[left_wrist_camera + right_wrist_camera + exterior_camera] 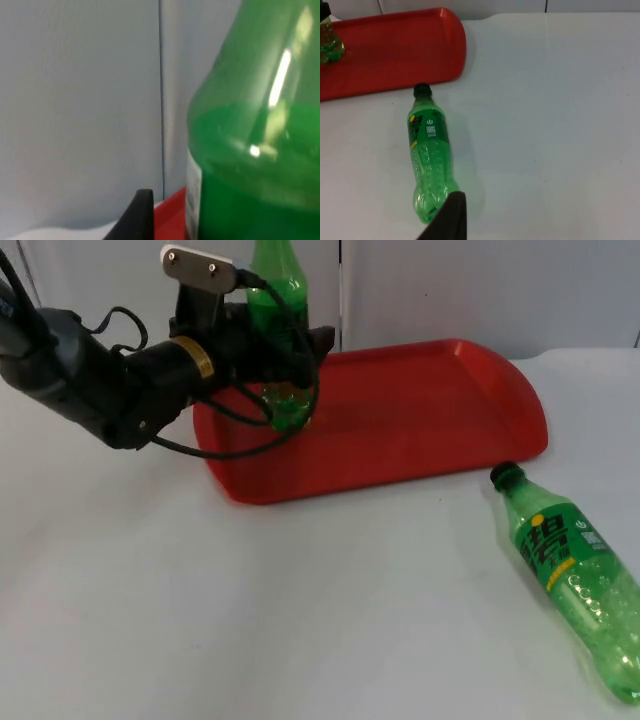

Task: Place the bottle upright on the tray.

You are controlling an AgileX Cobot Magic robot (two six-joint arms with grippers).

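Observation:
A green bottle [275, 275] stands upright on the left part of the red tray [420, 410]. My left gripper [297, 348] reaches around its middle from the left. In the left wrist view the bottle [250, 165] is close up, and a strip of tray shows between it and the black fingertip [136, 217], so the gripper reads as open. A second green bottle [575, 585] with a black cap lies on its side on the table, right of the tray. My right gripper [451, 220] waits above the table by the base of that lying bottle [427, 155].
The tray's right half [395, 50] is bare red surface. White table lies in front of the tray and left of the lying bottle. The grey partition wall [480, 290] rises right behind the tray.

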